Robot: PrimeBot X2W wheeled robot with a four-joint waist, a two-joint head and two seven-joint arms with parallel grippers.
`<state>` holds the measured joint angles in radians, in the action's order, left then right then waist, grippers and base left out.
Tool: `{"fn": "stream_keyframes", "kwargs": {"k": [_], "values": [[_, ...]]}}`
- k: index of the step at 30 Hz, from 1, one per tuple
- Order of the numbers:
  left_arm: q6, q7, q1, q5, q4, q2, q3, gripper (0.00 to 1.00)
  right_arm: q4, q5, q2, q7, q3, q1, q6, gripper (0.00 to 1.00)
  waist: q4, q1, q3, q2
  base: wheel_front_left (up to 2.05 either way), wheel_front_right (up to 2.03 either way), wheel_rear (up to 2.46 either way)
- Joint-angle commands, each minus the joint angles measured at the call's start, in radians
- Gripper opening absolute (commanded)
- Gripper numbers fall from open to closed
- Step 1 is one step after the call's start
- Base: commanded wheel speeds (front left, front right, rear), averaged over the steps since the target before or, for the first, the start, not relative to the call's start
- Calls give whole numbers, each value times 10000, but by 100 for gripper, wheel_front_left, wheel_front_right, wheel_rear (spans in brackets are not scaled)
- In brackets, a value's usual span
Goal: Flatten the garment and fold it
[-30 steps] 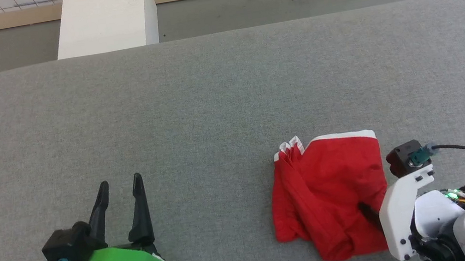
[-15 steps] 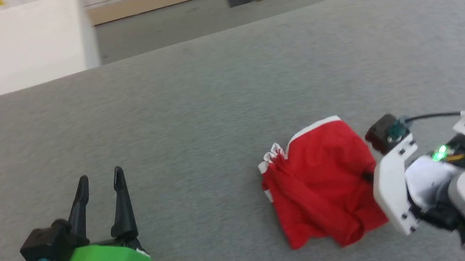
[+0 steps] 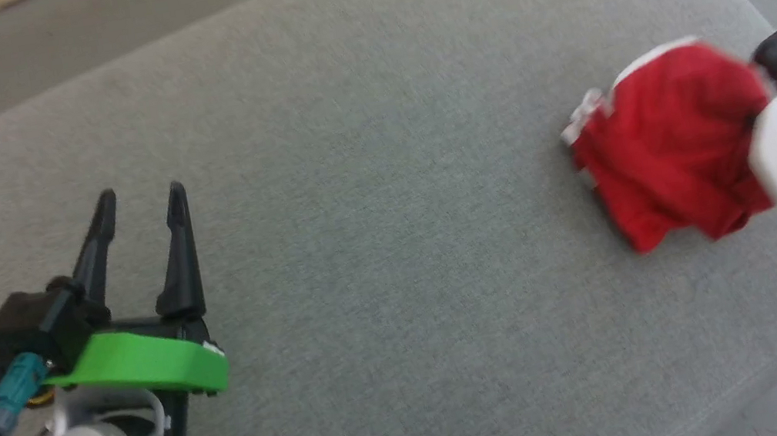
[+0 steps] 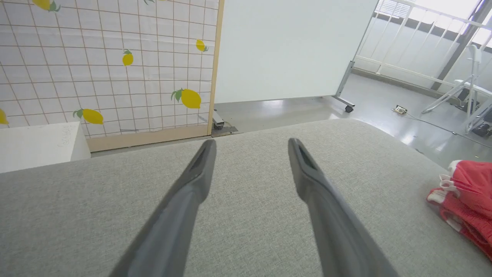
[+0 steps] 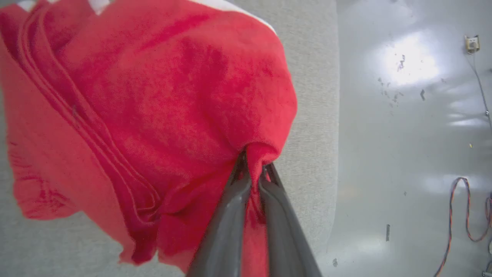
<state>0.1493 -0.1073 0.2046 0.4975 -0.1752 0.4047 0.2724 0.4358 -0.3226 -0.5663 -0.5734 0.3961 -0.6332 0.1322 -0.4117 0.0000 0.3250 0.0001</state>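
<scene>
Red basketball shorts with white hem trim (image 5: 153, 115) sit bunched in a crumpled heap near the right-hand edge of the grey fabric-covered table (image 3: 397, 271), close to its rounded corner. My right gripper (image 5: 255, 163) has its two dark fingers pinched together on a fold of the red cloth, on the side of the heap nearest the table's edge. The fabric is drawn into a small peak between them. My left gripper (image 3: 139, 191) hovers over bare table, well apart from the shorts, its fingers spread wide and empty.
</scene>
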Motion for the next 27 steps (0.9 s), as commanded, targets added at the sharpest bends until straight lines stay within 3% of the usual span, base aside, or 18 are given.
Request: {"fn": "stream_keyframes", "kwargs": {"k": [1, 7, 12, 13, 15, 20, 27], "values": [[78, 125, 261, -200, -192, 168, -22, 100, 294, 149, -66, 252, -306, -281, -15, 0, -210, 0, 1618, -1, 0, 0, 0], [303, 560, 525, -462, -981, 503, -129, 100, 1717, 957, -410, 1107, -2013, -821, -15, 0, 517, 0, 2591, -1, 0, 0, 0], [420, 728, 506, -512, -1299, 665, -227, 100, 2501, 1692, -239, 1537, -3192, -1047, -15, 0, 830, 0, 2939, -1, 0, 0, 0], [425, 741, 495, -512, -1337, 683, -229, 100, 2642, 1865, -148, 1576, -3415, -1069, -15, 6, 868, 0, 2972, -1, 0, 0, 0], [431, 746, 476, -505, -1367, 695, -222, 100, 2893, 2135, 12, 1690, -3896, -1105, -15, 100, 909, 0, 2980, -1, 0, 0, 0], [392, 638, 450, -425, -1165, 578, -119, 100, 3250, 2707, 156, 1850, -4766, -1045, -15, 100, 974, 0, 2566, -1, 0, 0, 0], [174, 86, 286, -104, -416, 108, 147, 100, 2567, 2747, -394, 1876, -5385, -863, -15, 100, 1172, 0, 1101, -1, 0, 0, 0]]}}
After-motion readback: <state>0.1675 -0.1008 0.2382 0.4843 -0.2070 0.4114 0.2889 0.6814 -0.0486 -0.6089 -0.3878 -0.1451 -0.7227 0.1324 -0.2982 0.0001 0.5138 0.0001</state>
